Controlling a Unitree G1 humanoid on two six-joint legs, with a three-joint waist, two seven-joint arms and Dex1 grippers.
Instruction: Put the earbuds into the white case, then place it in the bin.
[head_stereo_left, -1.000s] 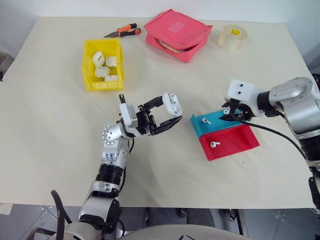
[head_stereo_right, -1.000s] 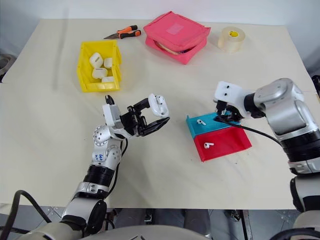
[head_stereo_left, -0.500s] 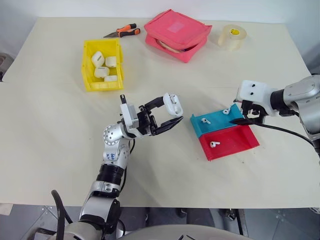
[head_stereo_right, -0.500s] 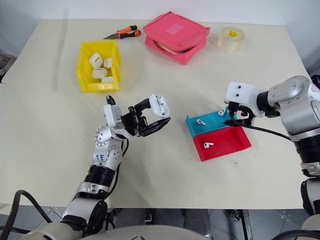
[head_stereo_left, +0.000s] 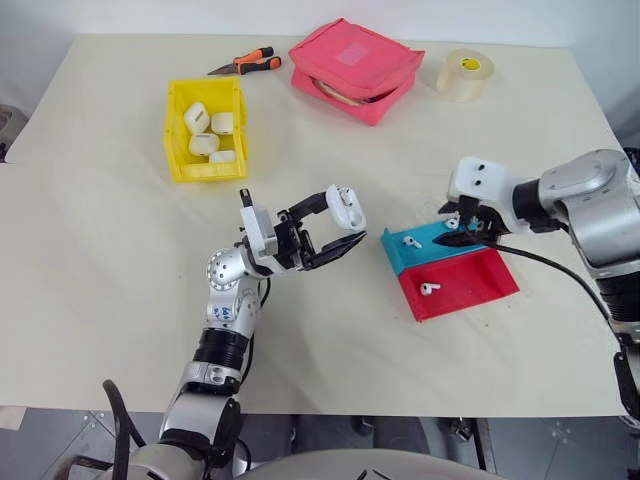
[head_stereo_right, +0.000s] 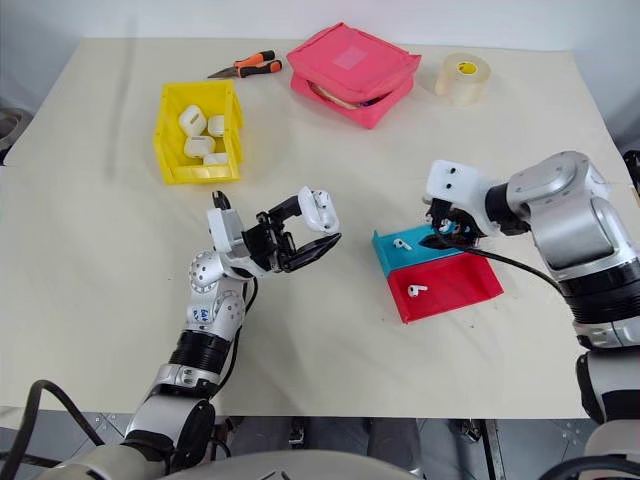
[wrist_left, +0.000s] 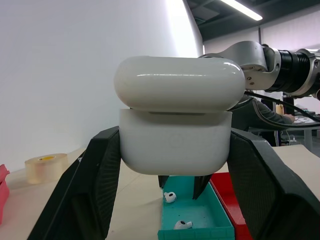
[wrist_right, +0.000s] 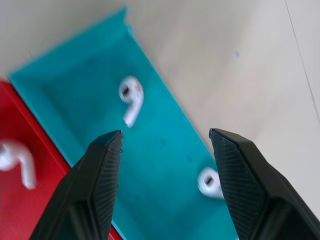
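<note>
Left wrist view shows the case (wrist_left: 176, 122) pinched between the two black fingers (wrist_left: 82, 192) of the left gripper (head_stereo_left: 333, 228), one finger on each side of its lower half. Its lid is wide open, with a thin seam showing under it. From the head camera, the left gripper holds the case up above the bench (head_stereo_left: 100, 280), near the middle and well apart from the bin (head_stereo_left: 206, 130).

Three earbuds lie in the shallow trays to the right of the case. Two are in the blue tray (wrist_right: 165, 170): one earbud (wrist_right: 130, 98) near its left end and another earbud (wrist_right: 209, 182) close to its far wall. The third earbud (head_stereo_left: 430, 288) lies in the red tray (head_stereo_left: 470, 285), which touches the blue one.

Right gripper (head_stereo_left: 462, 229) hangs over the far end of the blue tray, pointing down into it. Its fingers (wrist_right: 97, 175) are spread, with nothing between them, and only one blue-tray earbud lies in the gap as its wrist view sees it, the other beyond the fingertips; whether a fingertip touches either earbud cannot be told.

The bin stands at the far left and holds four white cases. Behind it lie pliers (head_stereo_left: 245, 63); a pink pouch (head_stereo_left: 355, 68) and a tape roll (head_stereo_left: 465, 73) sit along the far edge.
</note>
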